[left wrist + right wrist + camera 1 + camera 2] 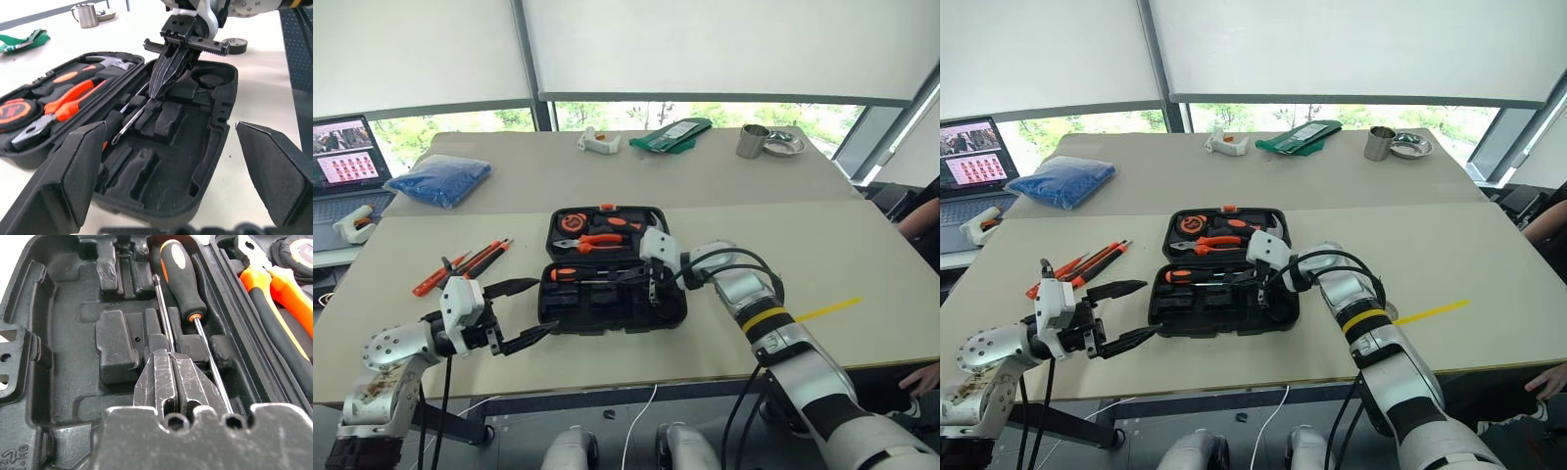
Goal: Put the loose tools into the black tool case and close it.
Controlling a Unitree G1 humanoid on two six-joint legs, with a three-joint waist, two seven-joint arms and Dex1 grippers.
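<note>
The black tool case (570, 315) lies open mid-table. Its far half holds pliers (599, 240), a tape measure and a hammer. My right gripper (168, 357) hangs low over the near half, shut on the steel shaft of a screwdriver (161, 308) whose tip points along a slot. Beside that shaft, another orange-and-black screwdriver (178, 274) rests in the case. More loose screwdrivers (470, 264) lie on the table left of the case. A dark tape ring (235, 45) sits to the right of the case. My left gripper (524, 313) hovers at the case's left side, open, with nothing between its fingers.
A blue bag (440, 179) and a laptop (347, 157) are at the far left. A white tool (597, 142), green cloth (671, 135), metal cup (752, 140) and bowl (785, 145) line the back. Yellow tape (827, 309) marks the table at right, near a person's hand (925, 377).
</note>
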